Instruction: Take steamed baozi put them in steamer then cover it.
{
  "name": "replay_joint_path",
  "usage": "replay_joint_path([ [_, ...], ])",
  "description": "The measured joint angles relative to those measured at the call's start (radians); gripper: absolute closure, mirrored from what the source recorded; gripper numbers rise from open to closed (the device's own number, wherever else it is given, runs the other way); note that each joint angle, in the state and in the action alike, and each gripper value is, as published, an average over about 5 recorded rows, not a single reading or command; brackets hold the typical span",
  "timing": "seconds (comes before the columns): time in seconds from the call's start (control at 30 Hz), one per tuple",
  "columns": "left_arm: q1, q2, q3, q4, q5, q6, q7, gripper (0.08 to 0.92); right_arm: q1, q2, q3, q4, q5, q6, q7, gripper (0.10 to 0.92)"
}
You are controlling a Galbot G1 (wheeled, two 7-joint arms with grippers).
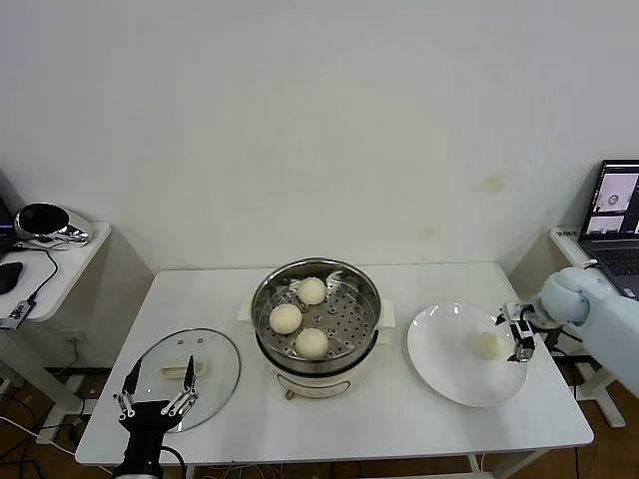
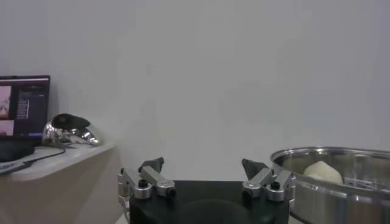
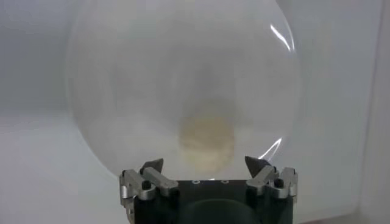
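Steamer is standing at the middle of the white bench, uncovered, with three buns lying on its perforated tray. A fourth bun is lying on the white plate, near the plate's edge on the robot's right. The right gripper is hovering at that edge of the plate, just beside the bun, with its fingers spread wide and grasping nothing; in the right wrist view the bun is lying ahead of the spread fingers, apart from them. The left gripper is hanging over the near rim of the glass lid, which is lying flat on the bench on the robot's left of the steamer. Its fingers are likewise released and holding nothing. From the left wrist view, the steamer's steel wall is showing to one side with one bun visible above the rim.
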Motion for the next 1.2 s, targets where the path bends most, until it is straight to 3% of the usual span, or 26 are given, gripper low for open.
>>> replay_joint_path([
  [0.3, -0.005, 0.001, 0.0, 0.008, -0.003, -0.001, -0.002, 0.177, -0.025, 0.065, 0.029, -0.076, -0.022, 0.0, 0.007, 0.293],
  [0.77, -0.005, 0.006, -0.005, 0.017, -0.005, -0.005, -0.005, 0.177, -0.015, 0.072, 0.026, -0.087, -0.017, -0.01, 0.0, 0.555],
  [0.97, -0.011, 0.006, 0.001, 0.016, -0.005, -0.004, -0.005, 0.177, 0.064, 0.025, -0.044, -0.016, 0.043, -0.031, -0.014, 0.47],
  [1.2, -0.018, 0.006, 0.011, 0.014, -0.005, -0.005, -0.004, 0.177, 0.248, -0.03, -0.18, 0.095, 0.15, -0.06, -0.04, 0.464],
])
